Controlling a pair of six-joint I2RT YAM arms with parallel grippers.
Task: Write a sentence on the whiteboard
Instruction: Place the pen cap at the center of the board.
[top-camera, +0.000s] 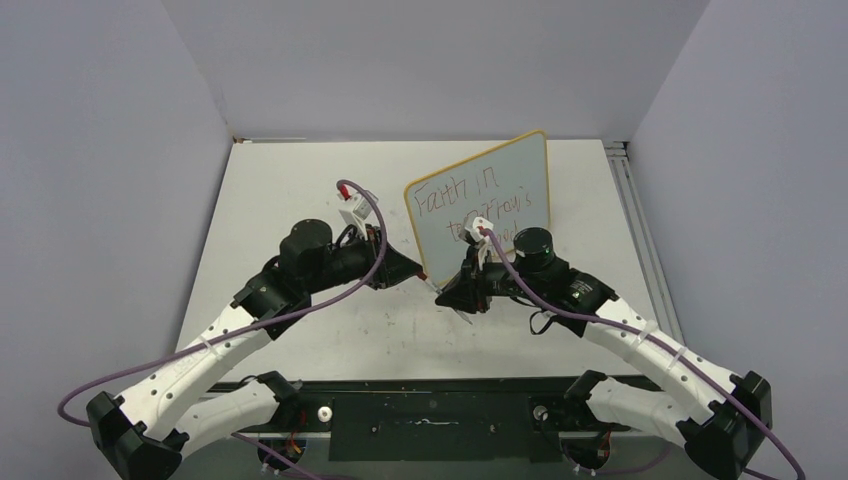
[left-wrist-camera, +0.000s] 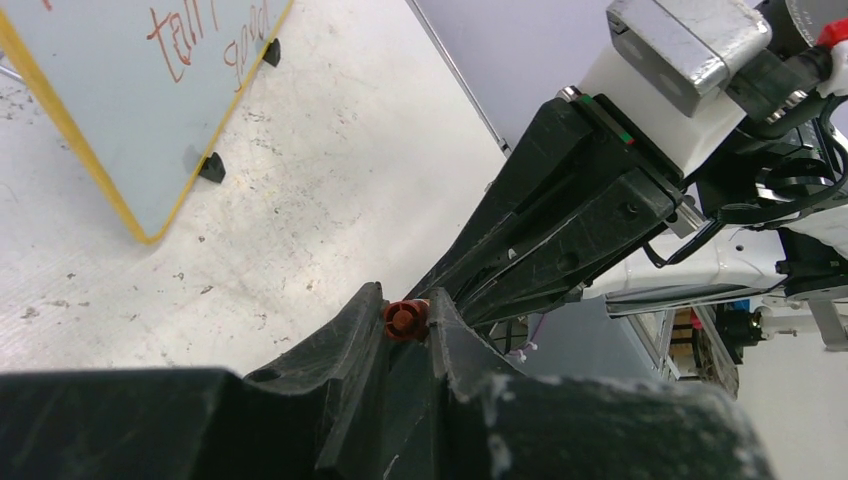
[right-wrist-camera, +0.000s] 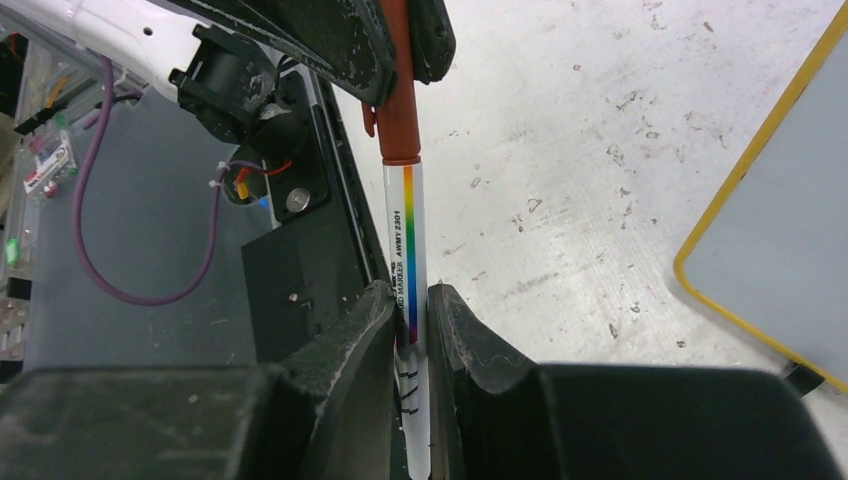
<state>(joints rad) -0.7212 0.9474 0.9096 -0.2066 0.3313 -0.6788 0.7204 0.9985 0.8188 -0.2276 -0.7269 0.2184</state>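
The whiteboard (top-camera: 520, 180) stands tilted at the table's middle back and carries the sentence (top-camera: 470, 195) in reddish-brown letters, partly hidden by my right wrist. The two grippers meet in front of its lower left corner. My right gripper (right-wrist-camera: 410, 300) is shut on the white barrel of a marker (right-wrist-camera: 410, 230). My left gripper (left-wrist-camera: 405, 305) is shut on the marker's red-brown cap (left-wrist-camera: 405, 319), which sits on the marker (right-wrist-camera: 398, 100). In the top view the left gripper (top-camera: 425, 278) and right gripper (top-camera: 447, 293) nearly touch. The board's corner (left-wrist-camera: 130, 110) and some letters (left-wrist-camera: 200, 35) show in the left wrist view.
The board's black feet (left-wrist-camera: 211, 167) rest on the scuffed white table (top-camera: 300, 200). Grey walls close in the back and sides. A metal rail (top-camera: 630, 200) runs along the table's right edge. A black base plate (top-camera: 430, 420) lies at the near edge.
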